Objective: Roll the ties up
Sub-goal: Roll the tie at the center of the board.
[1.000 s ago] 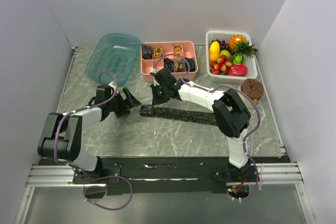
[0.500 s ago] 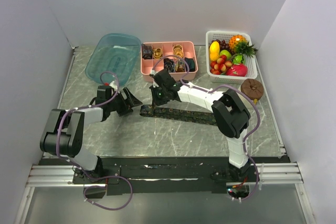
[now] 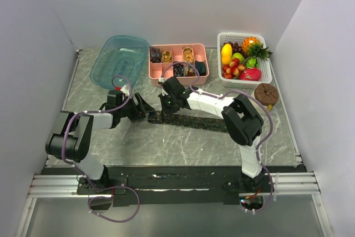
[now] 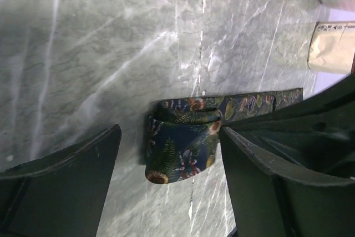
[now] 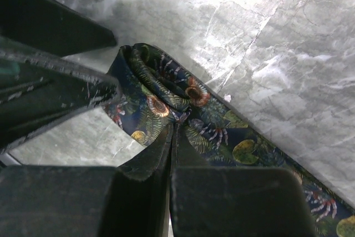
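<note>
Item: one tie point(image 3: 191, 120), dark navy with a printed leaf-and-flower pattern, laid flat as a long strip on the grey marbled table point(image 3: 138, 142), in front of the pink compartment tray point(image 3: 151, 79). The strip's left end is turned over on itself into a short, loose fold. Left gripper point(image 4: 169, 137): fingers spread, one on each side of that fold, the right-hand finger just beside the cloth. Right gripper point(image 5: 172, 130): fingers pressed together, tips down on the strip just behind the fold. Rolled ties point(image 3: 188, 54), small coils, sit in the tray's compartments. Teal tub point(image 3: 108, 71): left of the tray. White basket point(image 3: 267, 74) of toy fruit: right of the tray, with a brown round object point(image 3: 267, 92) in front of it.
</note>
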### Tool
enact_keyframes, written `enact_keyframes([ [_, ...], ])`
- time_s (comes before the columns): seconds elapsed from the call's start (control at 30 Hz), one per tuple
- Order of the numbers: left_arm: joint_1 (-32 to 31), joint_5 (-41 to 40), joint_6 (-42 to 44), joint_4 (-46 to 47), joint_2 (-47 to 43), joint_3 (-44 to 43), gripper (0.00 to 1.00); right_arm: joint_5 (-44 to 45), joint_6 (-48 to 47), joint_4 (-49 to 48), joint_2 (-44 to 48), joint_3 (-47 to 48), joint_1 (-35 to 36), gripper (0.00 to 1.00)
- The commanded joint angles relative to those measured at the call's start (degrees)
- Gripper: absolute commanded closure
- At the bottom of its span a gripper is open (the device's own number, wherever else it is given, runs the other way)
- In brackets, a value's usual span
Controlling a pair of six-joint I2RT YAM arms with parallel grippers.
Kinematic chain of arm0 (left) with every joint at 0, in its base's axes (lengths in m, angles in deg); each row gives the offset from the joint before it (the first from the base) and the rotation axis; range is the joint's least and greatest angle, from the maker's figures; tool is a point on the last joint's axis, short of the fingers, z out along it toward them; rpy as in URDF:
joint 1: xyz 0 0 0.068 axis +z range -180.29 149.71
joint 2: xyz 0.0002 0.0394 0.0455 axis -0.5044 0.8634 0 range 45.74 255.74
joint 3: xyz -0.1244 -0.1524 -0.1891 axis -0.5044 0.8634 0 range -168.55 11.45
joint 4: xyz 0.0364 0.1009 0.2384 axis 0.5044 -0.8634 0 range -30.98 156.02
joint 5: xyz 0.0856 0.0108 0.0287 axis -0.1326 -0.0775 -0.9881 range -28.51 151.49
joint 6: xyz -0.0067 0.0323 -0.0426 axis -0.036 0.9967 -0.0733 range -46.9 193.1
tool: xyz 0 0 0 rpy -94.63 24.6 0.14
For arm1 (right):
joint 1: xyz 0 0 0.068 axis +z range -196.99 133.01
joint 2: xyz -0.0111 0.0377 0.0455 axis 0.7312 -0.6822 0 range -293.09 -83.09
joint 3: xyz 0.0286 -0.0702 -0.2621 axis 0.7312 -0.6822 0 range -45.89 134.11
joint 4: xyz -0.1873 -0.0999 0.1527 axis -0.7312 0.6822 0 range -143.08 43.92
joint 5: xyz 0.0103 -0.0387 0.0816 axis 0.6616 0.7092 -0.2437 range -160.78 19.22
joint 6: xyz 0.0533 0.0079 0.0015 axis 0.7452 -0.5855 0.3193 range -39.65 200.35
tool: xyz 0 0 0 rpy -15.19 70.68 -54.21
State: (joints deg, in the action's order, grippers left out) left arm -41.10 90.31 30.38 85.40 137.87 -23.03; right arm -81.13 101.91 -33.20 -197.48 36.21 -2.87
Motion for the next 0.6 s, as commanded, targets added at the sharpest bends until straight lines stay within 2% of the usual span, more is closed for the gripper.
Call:
enact_keyframes([
  [0.0, -1.1, -1.5, 1.0, -1.8, 2.4, 0.3, 0.21, 0.1, 0.1, -1.7, -1.9, 0.5, 0.4, 1.00],
  [0.2, -1.9, -1.8, 1.1, -0.7, 4.0, 0.6, 0.23, -0.1, 0.5, -2.0, -3.6, 0.5, 0.4, 1.00],
  [0.43, -2.5, -0.5, 1.7, 2.6, 5.1, 2.0, 0.34, -0.8, 0.9, -3.3, -5.3, 1.3, 0.4, 1.00],
  [0.57, -2.6, 0.0, 1.7, 4.6, 5.1, 3.1, 0.34, -1.0, 1.1, -2.9, -5.8, 2.0, 0.4, 1.00],
])
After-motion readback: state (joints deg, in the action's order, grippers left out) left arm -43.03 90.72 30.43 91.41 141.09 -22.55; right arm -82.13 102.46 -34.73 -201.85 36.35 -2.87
